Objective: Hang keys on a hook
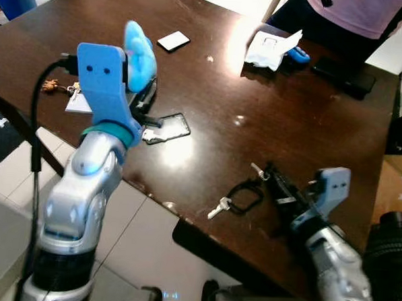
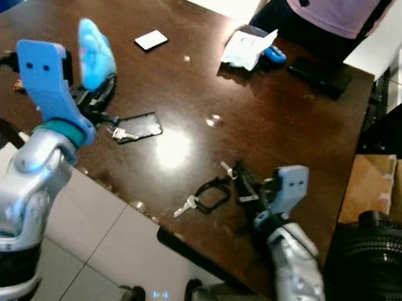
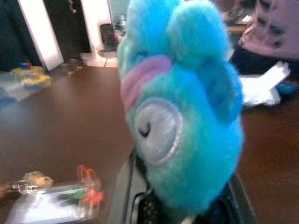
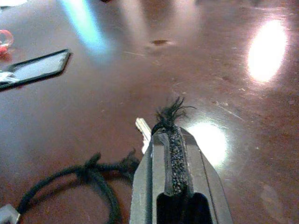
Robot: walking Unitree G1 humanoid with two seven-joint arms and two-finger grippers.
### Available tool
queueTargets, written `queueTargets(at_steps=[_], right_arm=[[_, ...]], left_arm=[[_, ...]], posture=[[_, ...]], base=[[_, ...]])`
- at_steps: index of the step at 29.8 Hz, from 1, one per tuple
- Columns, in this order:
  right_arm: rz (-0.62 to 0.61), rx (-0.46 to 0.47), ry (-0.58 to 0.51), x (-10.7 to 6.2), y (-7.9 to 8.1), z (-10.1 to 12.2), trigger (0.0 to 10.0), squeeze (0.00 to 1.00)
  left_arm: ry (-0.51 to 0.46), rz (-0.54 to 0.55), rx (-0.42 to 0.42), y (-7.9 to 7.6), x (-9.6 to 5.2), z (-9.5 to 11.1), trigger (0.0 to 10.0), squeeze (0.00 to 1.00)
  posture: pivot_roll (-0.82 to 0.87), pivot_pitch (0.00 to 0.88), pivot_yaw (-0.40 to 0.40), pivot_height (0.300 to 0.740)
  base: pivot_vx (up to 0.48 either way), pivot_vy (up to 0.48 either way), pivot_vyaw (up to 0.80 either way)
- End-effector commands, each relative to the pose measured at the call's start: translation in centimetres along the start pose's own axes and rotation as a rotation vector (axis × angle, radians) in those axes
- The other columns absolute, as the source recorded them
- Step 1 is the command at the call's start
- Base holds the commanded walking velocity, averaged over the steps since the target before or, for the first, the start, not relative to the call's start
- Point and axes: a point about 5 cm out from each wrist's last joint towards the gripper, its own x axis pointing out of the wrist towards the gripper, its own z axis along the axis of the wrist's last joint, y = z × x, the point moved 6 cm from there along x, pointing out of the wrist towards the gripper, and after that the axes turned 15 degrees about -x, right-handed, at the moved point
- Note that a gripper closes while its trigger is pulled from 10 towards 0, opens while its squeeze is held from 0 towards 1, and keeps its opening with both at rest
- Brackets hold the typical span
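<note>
While the head camera looks down on the dark brown glossy wooden table point(image 1: 210, 104), I've got the silver keys on their black cord loop point(image 1: 242, 195) lying flat near the table's front edge, just beside my right arm. The cord makes a rough ring; 1 silver key point(image 1: 218, 208) pokes out toward the edge, and a second bit of silver metal point(image 1: 256, 171) sits at the loop's far side. My right gripper point(image 1: 275, 178) is low over the table at that far side, its 2 black fingers pressed together on a frayed tuft of the black cord. The right wrist view gives me what the head views can't: the fingers point(image 4: 175, 161) shut tight with the tuft sprouting from their tips, a key blade right behind them, and the loop curling away beside them.

My left gripper point(image 1: 142, 87) is raised over the table's left part, clamped on a fluffy light-blue plush toy point(image 1: 139, 53). The left wrist view shows the toy's pink tongue and white stitched eye.

Also on the table: a black flat phone-like slab point(image 1: 167, 127), a small white card point(image 1: 174, 40), a crumpled white paper packet point(image 1: 270, 48), and a person in a pink top point(image 1: 360, 12) at the far side.
</note>
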Motion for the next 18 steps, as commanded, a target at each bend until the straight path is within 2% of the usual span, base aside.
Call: queueTargets(at_steps=[1,2,3,4,7,11,13,16,18], right_arm=[[-0.07,-0.037,-0.024,-0.1,0.0,0.9,10.0,0.0],[-0.095,-0.056,-0.09,0.2,0.1,2.7,10.0,0.0],[-0.095,-0.056,-0.09,0.2,0.1,2.7,10.0,0.0],[-0.114,-0.065,-0.135,0.4,0.3,4.1,10.0,0.0],[-0.127,-0.069,-0.166,0.6,0.5,5.0,10.0,0.0],[-0.124,-0.084,-0.273,1.3,1.1,8.4,10.0,0.0],[-0.134,-0.085,-0.286,1.3,1.0,8.8,10.0,0.0],[-0.161,-0.118,-0.397,1.1,1.1,12.8,10.0,0.0],[-0.161,-0.131,-0.41,1.0,1.2,13.4,10.0,0.0]], left_arm=[[0.018,0.017,0.073,0.5,-1.0,-1.7,10.0,0.0],[0.044,0.046,0.076,1.3,-1.6,-2.7,10.0,0.0],[0.044,0.046,0.076,1.3,-1.6,-2.7,10.0,0.0],[0.065,0.07,0.069,1.9,-2.1,-3.2,10.0,0.0],[0.075,0.087,0.048,2.4,-2.4,-3.4,10.0,0.0],[0.035,0.153,-0.062,3.4,-1.7,-1.7,10.0,0.0],[0.024,0.152,-0.068,3.4,-1.7,-1.5,10.0,0.0],[0.003,0.148,-0.092,3.6,-1.3,-0.9,10.0,0.0],[0.005,0.134,-0.085,3.4,-1.3,-1.0,10.0,0.0]], posture=[[0.02,0.078,0.101,0.74],[0.01,0.064,0.11,0.74],[0.01,0.064,0.11,0.74],[0.01,0.054,0.1,0.74],[0.01,0.058,0.091,0.74],[0.05,0.03,0.059,0.74],[0.05,0.03,0.059,0.74],[0.07,0.014,0.047,0.74],[0.07,0.014,0.047,0.74]], base=[[0.0,0.0,0.0],[0.0,0.0,0.0],[0.0,0.0,0.0],[0.0,0.0,0.0],[0.0,0.0,0.0],[0.0,0.0,0.0],[0.0,0.0,0.0],[0.0,0.0,0.0],[0.0,0.0,0.0]])
